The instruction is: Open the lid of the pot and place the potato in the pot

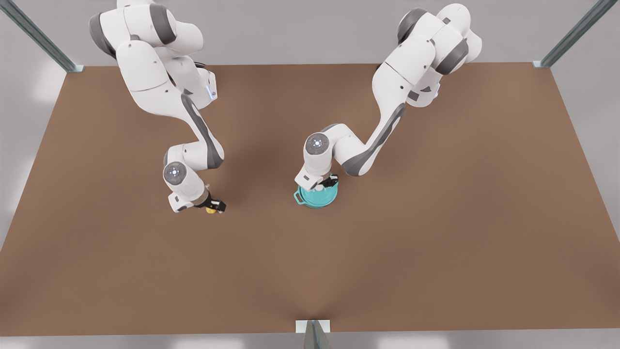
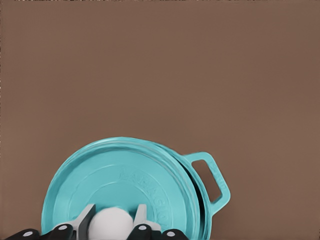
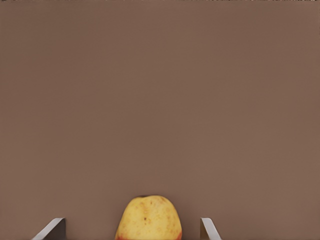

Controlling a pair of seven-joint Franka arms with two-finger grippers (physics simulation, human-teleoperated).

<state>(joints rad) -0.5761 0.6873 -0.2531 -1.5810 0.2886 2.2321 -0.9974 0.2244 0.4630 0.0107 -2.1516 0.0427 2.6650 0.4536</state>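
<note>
Speckled yellow potato (image 3: pixel 148 218) sits on the matte brown table (image 1: pixel 436 218) at the front view's left between my right gripper's (image 1: pixel 211 207) spread fingers, unclenched, while my left gripper (image 2: pixel 113 224) clasps the smooth white knob (image 2: pixel 110 223) of the glossy teal pot lid (image 2: pixel 120 185), best lifted straight off the loop-handled pot (image 2: pixel 212 182).

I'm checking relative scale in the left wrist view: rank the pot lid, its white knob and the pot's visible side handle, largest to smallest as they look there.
1. pot lid
2. side handle
3. white knob, cut off by the picture's edge, so its rank against the handle is unsure.
</note>
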